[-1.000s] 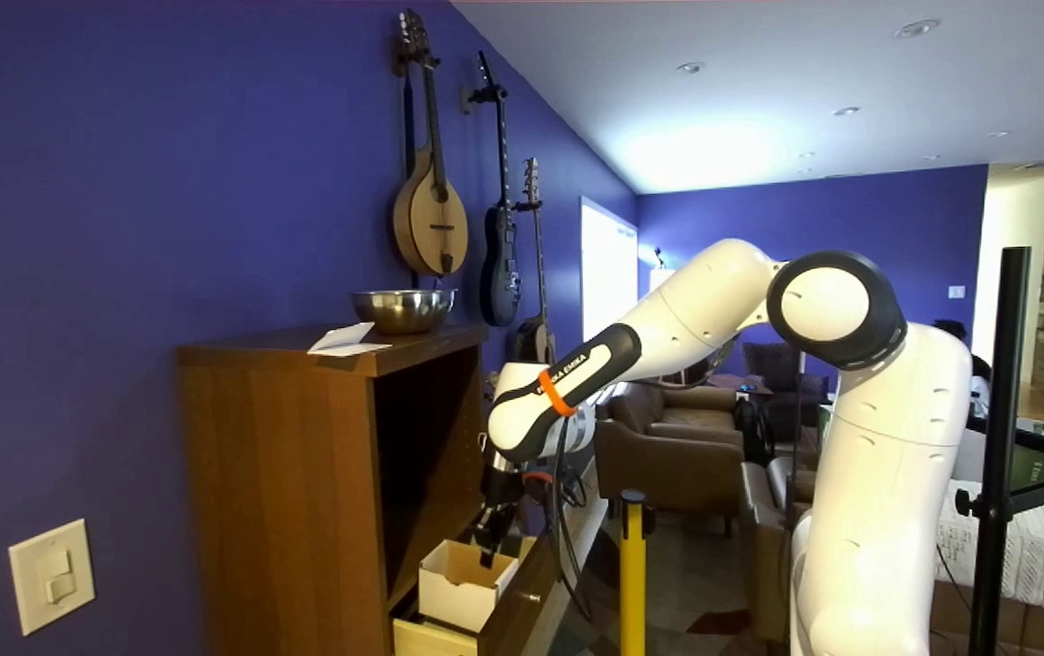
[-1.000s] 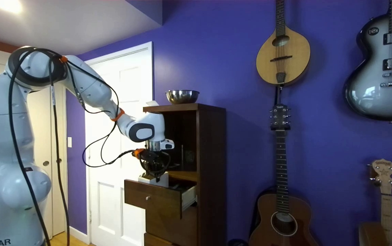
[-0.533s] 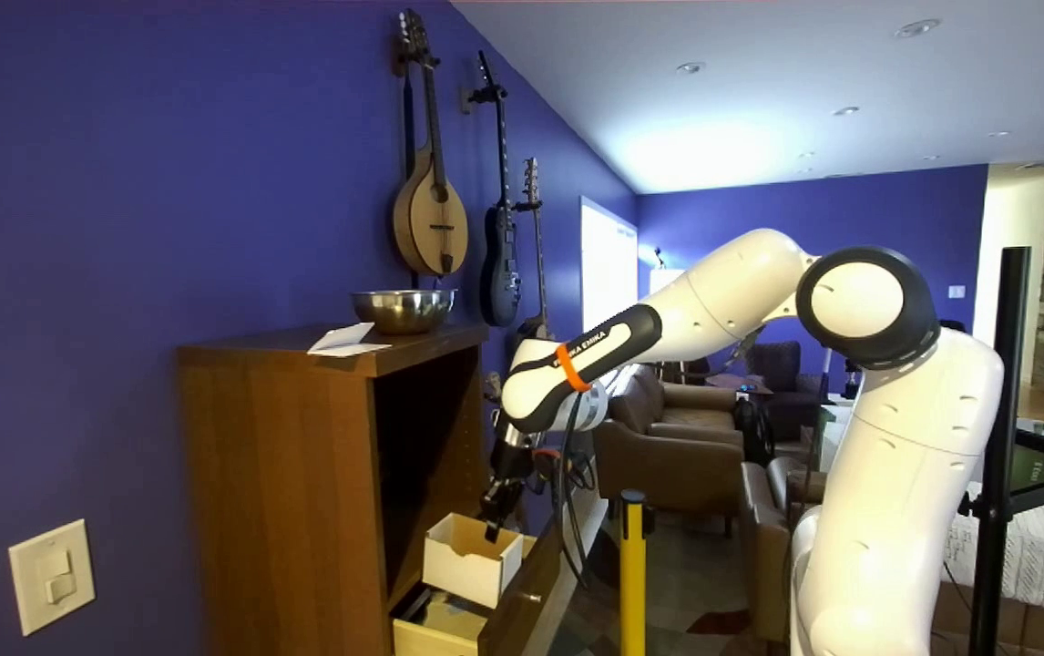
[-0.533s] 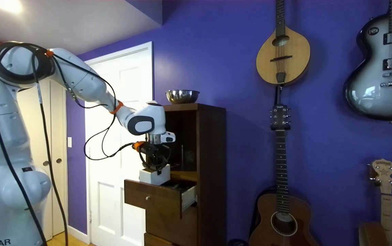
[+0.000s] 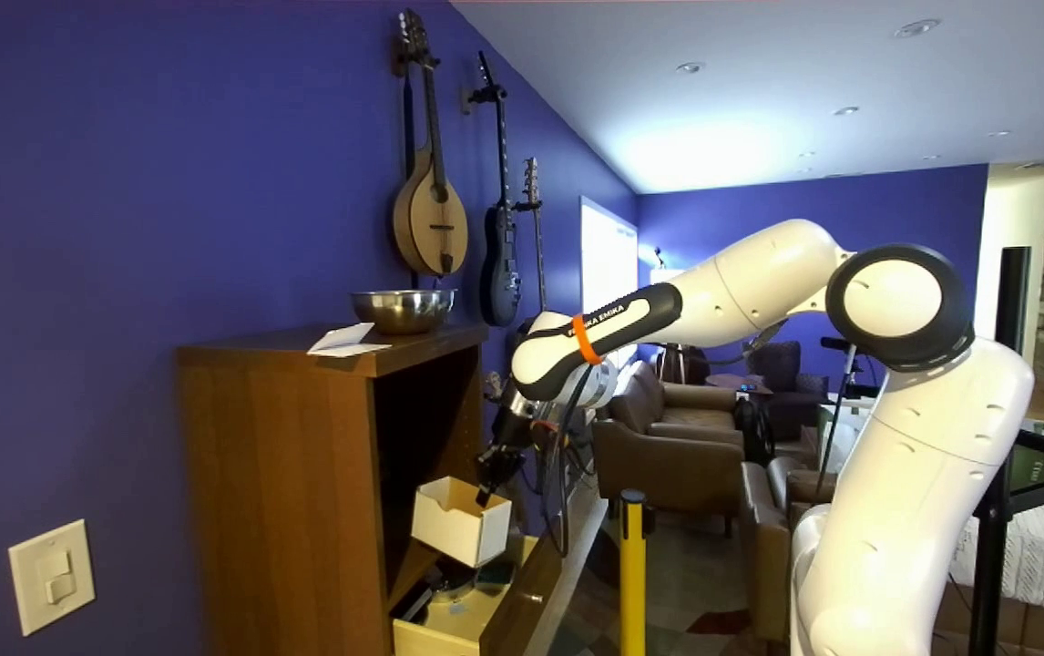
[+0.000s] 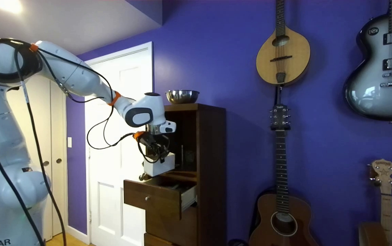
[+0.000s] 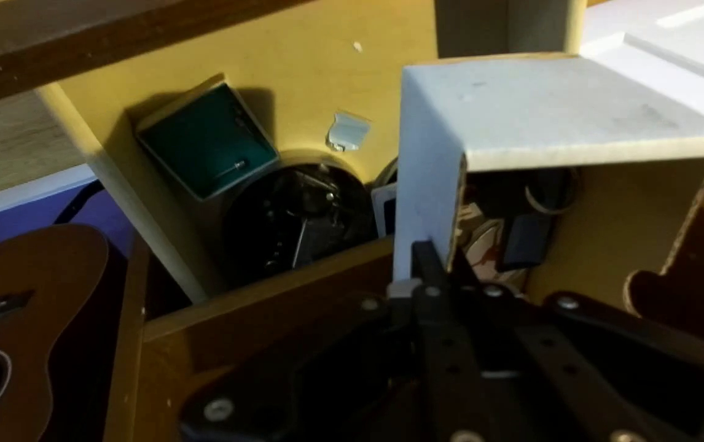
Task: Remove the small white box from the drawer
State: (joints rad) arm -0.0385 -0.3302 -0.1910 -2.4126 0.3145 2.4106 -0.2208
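The small white box (image 5: 449, 530) hangs tilted above the open drawer (image 5: 435, 640). It also shows in an exterior view (image 6: 160, 168) above the drawer's pale side wall (image 6: 188, 197). My gripper (image 5: 484, 498) is shut on one cardboard wall of the box, at its upper rim. In the wrist view the two fingertips (image 7: 441, 264) pinch that wall, one finger outside and one inside. The open side of the box (image 7: 573, 110) faces the gripper, and several small items show inside it. The drawer floor (image 7: 327, 67) shows beyond the box.
The drawer holds a dark green box (image 7: 207, 141), a dark round container (image 7: 300, 215) and a small silvery scrap (image 7: 348, 130). The brown cabinet (image 5: 285, 474) stands beside the box, its dark shelf opening close by. A steel bowl (image 5: 404, 312) and folded white paper (image 5: 344, 342) lie on top.
The arm has moved up and back. The small white box has risen with the gripper from inside the drawer to above it and tilted more. More of the drawer's contents show.
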